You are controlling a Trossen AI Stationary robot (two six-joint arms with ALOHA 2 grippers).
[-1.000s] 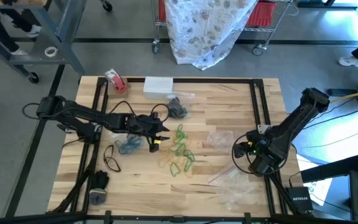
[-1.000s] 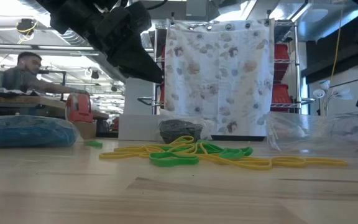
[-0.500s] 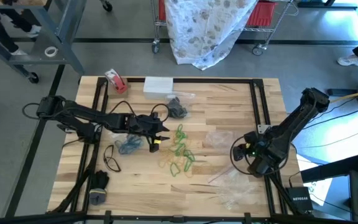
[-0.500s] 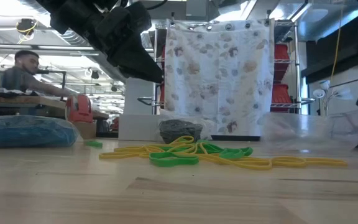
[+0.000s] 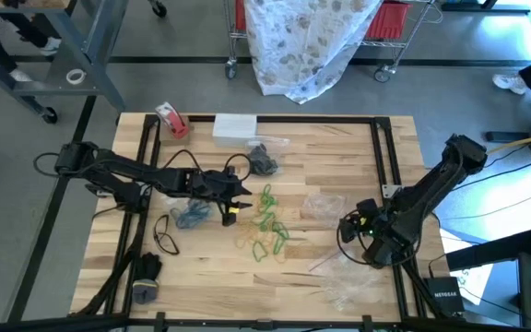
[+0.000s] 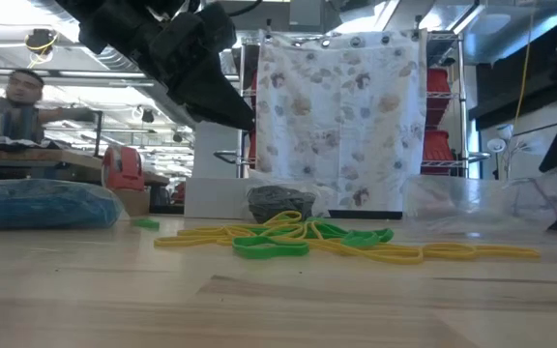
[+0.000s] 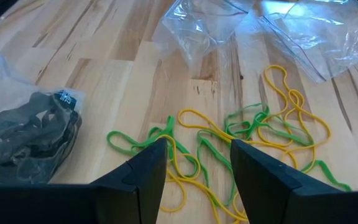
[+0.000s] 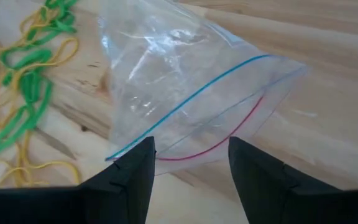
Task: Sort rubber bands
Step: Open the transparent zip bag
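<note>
Rubber bands [image 5: 267, 226]: thin floppy loops, green & tan-yellow, seen tangled in a loose heap at desk [image 5: 339, 152] centre. Blue ones are bagged [image 5: 190, 216] just left of the heap; black ones are bagged [image 5: 263, 160] toward the far edge.

Left end effector [image 5: 238, 200] is held w/ fingers apart, empty, above the heap's left side. Right end effector [image 5: 347, 228] is also spread, empty, over a clear zip bag [image 8: 185, 93] near the desk's right side.

Desk is light wood planks w/ black frame. Red-white tape roll [image 5: 170, 118] & white box [image 5: 235, 125] sit at far edge. Behind: floral cloth [image 6: 341, 116] on a wire rack; a person [image 6: 13, 101] is seen at a bench.
</note>
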